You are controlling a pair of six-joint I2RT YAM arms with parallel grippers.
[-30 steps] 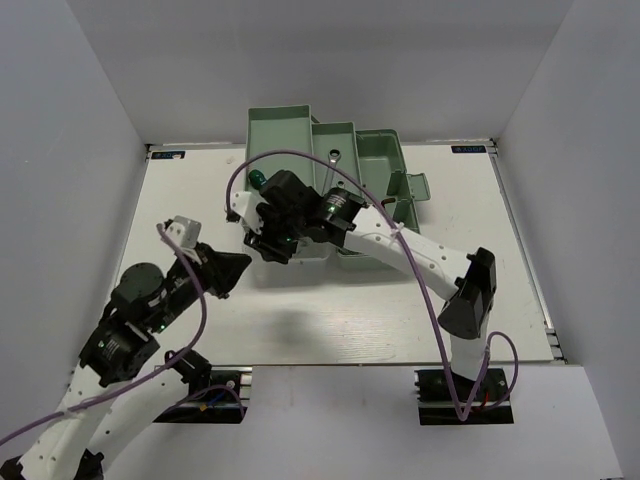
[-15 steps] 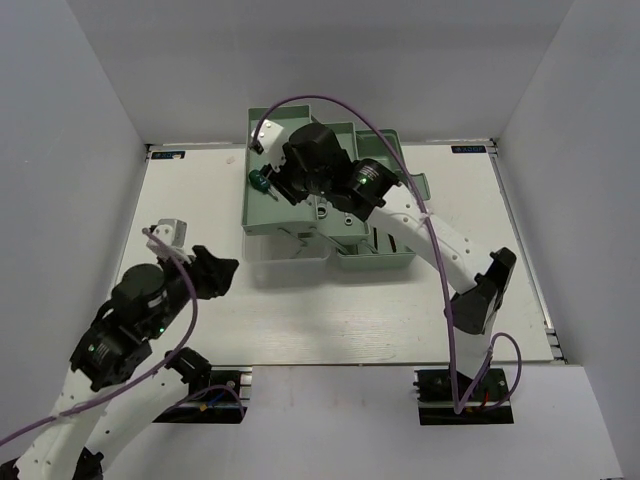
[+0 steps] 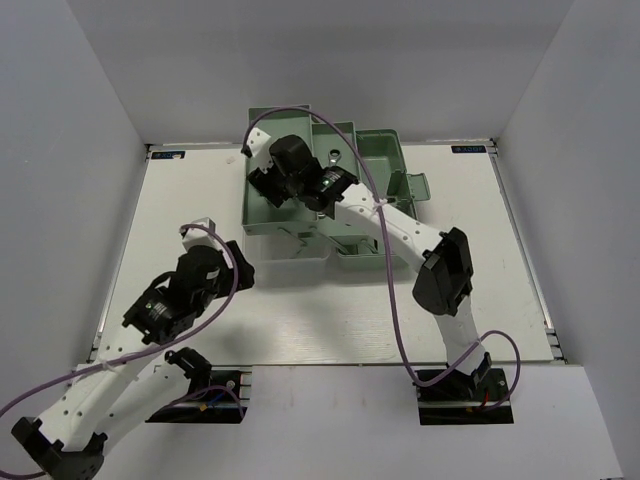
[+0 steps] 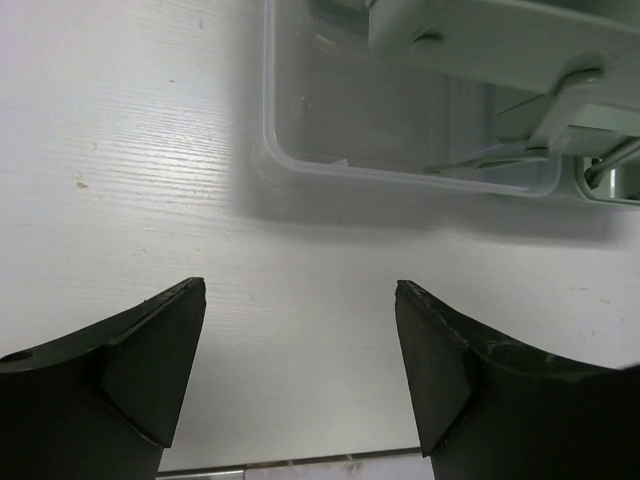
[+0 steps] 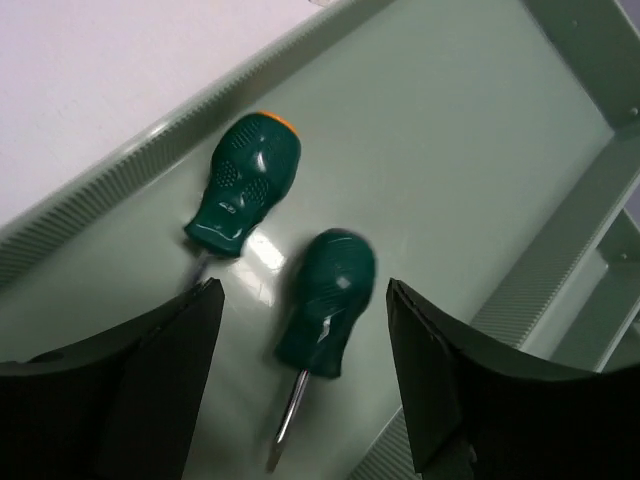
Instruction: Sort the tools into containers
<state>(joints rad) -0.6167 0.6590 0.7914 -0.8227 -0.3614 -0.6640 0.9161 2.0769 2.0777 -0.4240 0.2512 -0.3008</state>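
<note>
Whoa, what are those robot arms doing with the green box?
They are sorting tools into the toolbox. The right gripper hangs open over a tray, where two screwdrivers lie side by side, held by nothing. The left gripper is open and empty over the table, near the clear lid.

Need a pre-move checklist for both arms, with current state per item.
1. State of right gripper: open, empty, ok.
2. Placement of orange-capped screwdriver: lying in the tray, ok.
3. Whether second screwdriver has settled: handle blurred, cannot tell.
4. State of left gripper: open, empty, above the table, ok.
5. Gap from left gripper to translucent lid: apart, ok.
</note>
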